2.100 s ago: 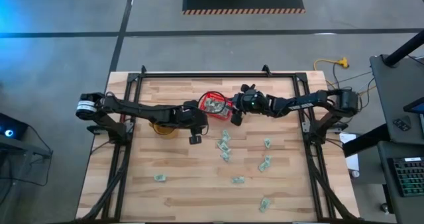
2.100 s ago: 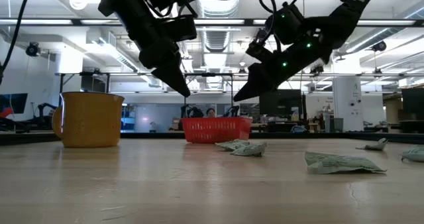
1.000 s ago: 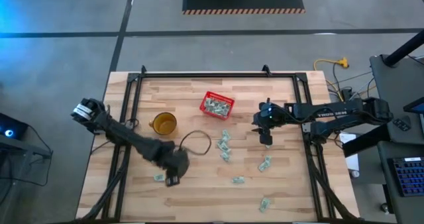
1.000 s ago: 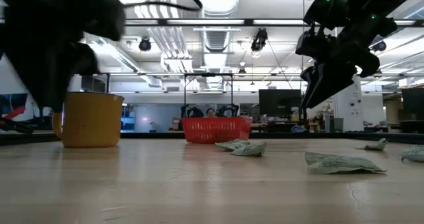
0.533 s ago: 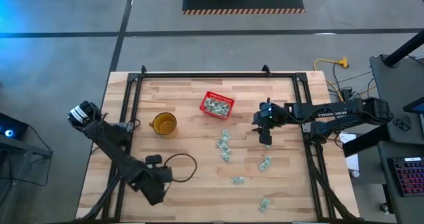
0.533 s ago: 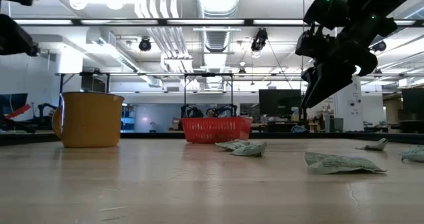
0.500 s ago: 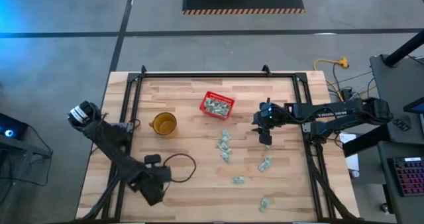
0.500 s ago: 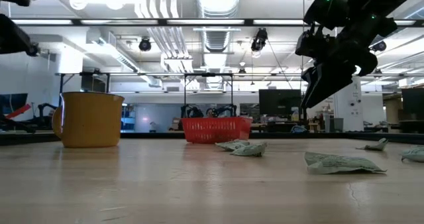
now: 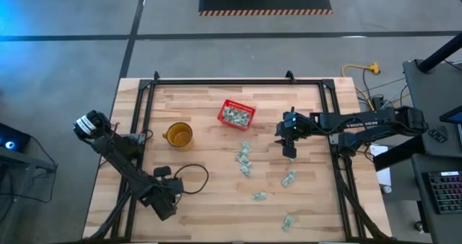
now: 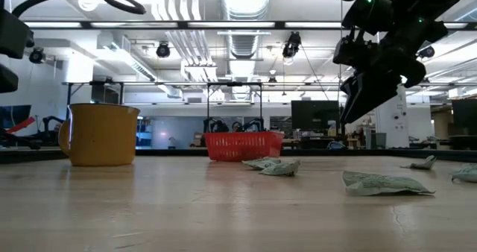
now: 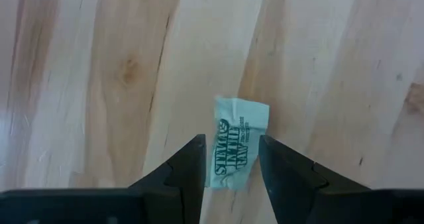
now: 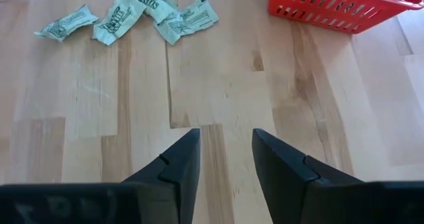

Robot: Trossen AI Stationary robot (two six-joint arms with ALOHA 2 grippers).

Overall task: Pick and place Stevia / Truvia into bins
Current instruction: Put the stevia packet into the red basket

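Pale wooden planks make up the bench [image 9: 209, 121], framed by black rails, with grey concrete floor all round it. Toward the far middle sits the red basket [image 9: 237, 114], already holding several sachets, and a yellow mug [image 9: 178, 135] stands well to its left. More green-and-white sachets [image 9: 245, 159] lie scattered on the bare wood nearer the front, a loose cluster just in front of the basket and others spread toward the right front corner. The left hand [image 11: 230, 159] has its fingers spread and empty, and hangs down over the front left of the bench above a single sachet [image 11: 238, 140] that lies flat on the wood, showing between the two fingertips in the left wrist view; whether they touch it I cannot tell. The right hand [image 9: 290, 151] is held up off the bench to the right of the basket, fingers [image 12: 181, 159] parted with nothing between them, only bare wood below. From table height it hangs high above the crumpled sachets, the basket far behind.
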